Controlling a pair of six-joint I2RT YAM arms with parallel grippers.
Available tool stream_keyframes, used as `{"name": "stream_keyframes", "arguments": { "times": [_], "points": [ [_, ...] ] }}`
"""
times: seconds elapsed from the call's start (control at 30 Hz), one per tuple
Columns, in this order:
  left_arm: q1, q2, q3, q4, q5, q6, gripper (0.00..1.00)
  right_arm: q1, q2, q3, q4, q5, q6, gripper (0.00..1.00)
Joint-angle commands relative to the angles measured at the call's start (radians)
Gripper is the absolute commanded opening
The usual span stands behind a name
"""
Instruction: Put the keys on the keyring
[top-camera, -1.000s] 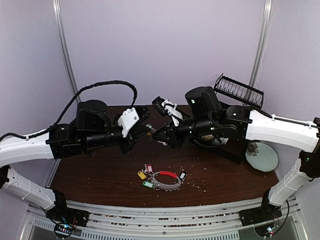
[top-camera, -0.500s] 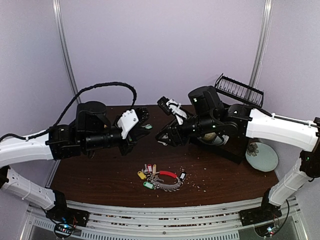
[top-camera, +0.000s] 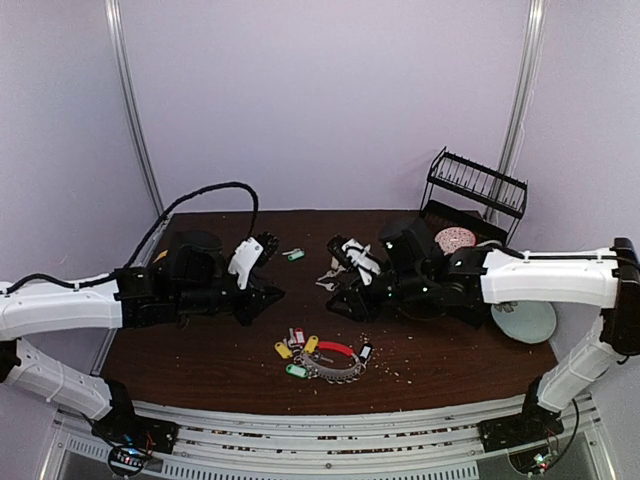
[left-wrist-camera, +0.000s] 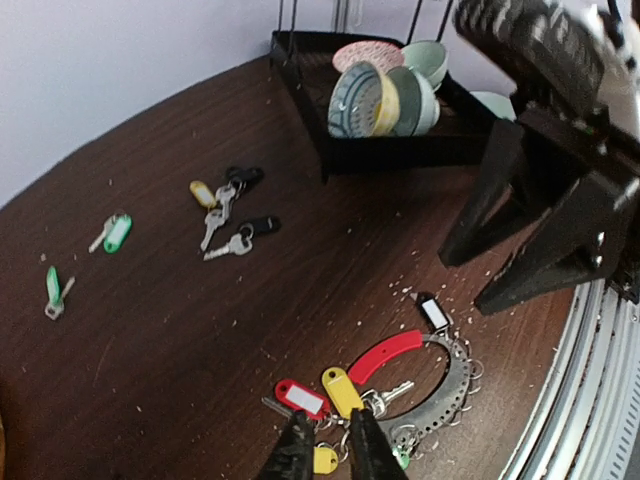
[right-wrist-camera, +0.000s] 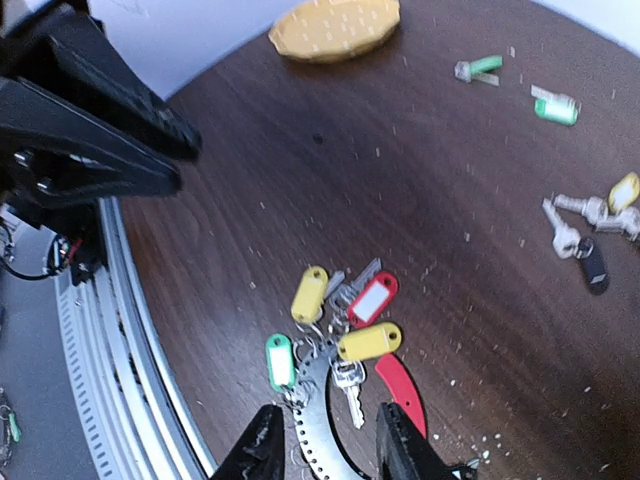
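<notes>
The keyring lies near the table's front: a red arc joined to a silver perforated band. Keys with red, yellow and green tags cluster at its left end. Loose keys lie farther back, among them a green-tagged one. My left gripper hovers over the tag cluster, its fingers a narrow gap apart and empty. My right gripper hangs open above the silver band, holding nothing. In the top view both grippers sit just behind the ring.
A black dish rack with bowls stands at the back right, a pale plate beside it. A bunch of black-headed keys with a yellow tag lies mid-table. A yellow object sits at the back left. Crumbs dot the wood.
Both arms dropped from mid-air and came forward over the keyring. The green-tagged key still lies on the table. The right gripper opened; the left parted slightly.
</notes>
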Motion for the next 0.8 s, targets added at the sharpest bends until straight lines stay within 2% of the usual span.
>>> {"name": "stream_keyframes", "arguments": {
  "times": [0.0,0.17,0.33,0.77],
  "points": [
    [0.034,0.044,-0.085,0.132,0.066,-0.262,0.19,0.006,0.154,-0.016,0.061,0.002,0.095,0.32],
    [0.043,0.072,-0.136,0.169,0.048,-0.335,0.22,0.07,0.335,0.051,0.086,0.053,0.029,0.26],
    [0.055,0.03,-0.186,0.193,0.013,-0.338,0.26,0.107,0.358,0.002,0.219,0.127,-0.018,0.24],
    [0.066,-0.028,-0.195,0.149,-0.044,-0.274,0.29,0.114,0.482,0.113,0.123,0.13,-0.069,0.23]
  ]
}}
